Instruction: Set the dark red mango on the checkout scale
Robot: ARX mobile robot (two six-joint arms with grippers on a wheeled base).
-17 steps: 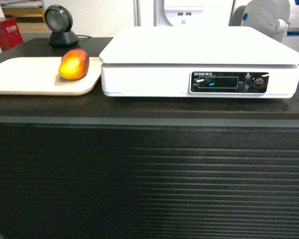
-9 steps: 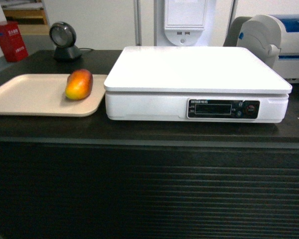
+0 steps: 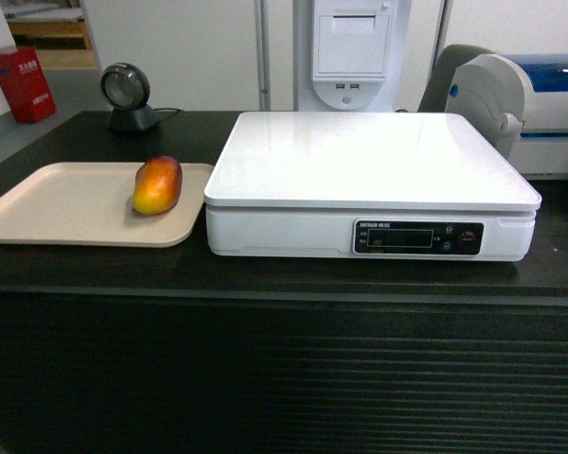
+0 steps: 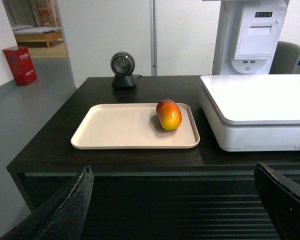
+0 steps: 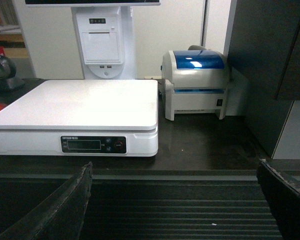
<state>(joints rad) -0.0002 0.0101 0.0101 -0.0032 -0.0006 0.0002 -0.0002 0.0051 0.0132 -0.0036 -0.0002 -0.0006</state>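
The dark red mango lies at the right end of a beige tray on the black checkout counter. Right of the tray stands the white scale, its platform bare. My left gripper is open, held low in front of the counter's ribbed panel, short of the tray. My right gripper is open too, in front of the counter near the scale's right end. Neither gripper shows in the head view.
A round black scanner stands behind the tray. A white-and-blue printer sits right of the scale. A white terminal rises behind the scale. A dark wall panel closes the far right.
The head view has risen over the last second: the scale's top and the tray now show more from above. The mango has not moved on the tray.
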